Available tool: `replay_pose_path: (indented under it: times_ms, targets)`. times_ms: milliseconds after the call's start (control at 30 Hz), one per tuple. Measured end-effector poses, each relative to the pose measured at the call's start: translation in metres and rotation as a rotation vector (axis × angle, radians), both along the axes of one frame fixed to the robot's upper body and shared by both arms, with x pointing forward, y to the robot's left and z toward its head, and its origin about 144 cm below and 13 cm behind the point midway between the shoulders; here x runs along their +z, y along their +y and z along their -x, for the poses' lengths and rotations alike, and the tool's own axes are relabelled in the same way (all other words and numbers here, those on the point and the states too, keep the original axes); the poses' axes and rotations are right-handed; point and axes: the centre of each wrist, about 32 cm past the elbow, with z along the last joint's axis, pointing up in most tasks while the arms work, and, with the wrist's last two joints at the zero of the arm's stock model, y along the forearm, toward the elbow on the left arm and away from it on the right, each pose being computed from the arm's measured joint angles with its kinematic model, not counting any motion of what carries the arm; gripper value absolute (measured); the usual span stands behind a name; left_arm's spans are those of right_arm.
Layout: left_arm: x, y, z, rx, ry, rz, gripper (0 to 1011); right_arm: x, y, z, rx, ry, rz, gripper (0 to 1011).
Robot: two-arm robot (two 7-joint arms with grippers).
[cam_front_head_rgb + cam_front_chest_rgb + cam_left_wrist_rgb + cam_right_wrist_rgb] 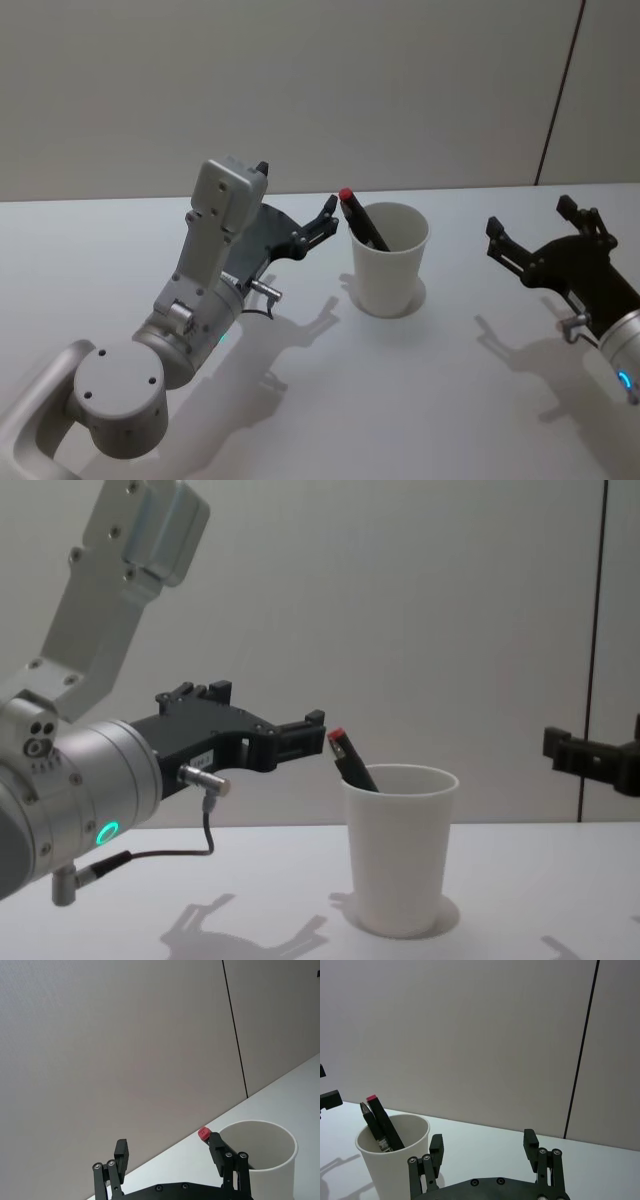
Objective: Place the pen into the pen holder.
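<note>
The pen [362, 222], black with a red cap, stands slanted inside the white paper cup that is the pen holder [388, 270], its top leaning over the rim's left side. My left gripper [318, 225] hovers just left of the cup at rim height, open, with one fingertip close beside the red cap [203, 1133]. The left wrist view shows nothing between the left gripper's [169, 1146] fingers. From the side, the pen [352, 762] pokes out above the holder [400, 845]. My right gripper [530, 220] rests open to the right of the cup, apart from it.
The white table [420, 400] is bare around the cup. A plain wall [320, 90] runs behind the table's far edge, with a dark vertical seam [560, 90] at the right.
</note>
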Motion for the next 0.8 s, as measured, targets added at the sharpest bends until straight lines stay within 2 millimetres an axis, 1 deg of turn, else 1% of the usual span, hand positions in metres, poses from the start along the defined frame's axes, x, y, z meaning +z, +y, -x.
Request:
replay_pose_path:
  times_ms: [800]
  targets:
    - [0.0,0.0,0.0,0.0,0.0,0.0,1001,0.0003,-0.0007,0.0009,0.0,0.004,0.002,1001]
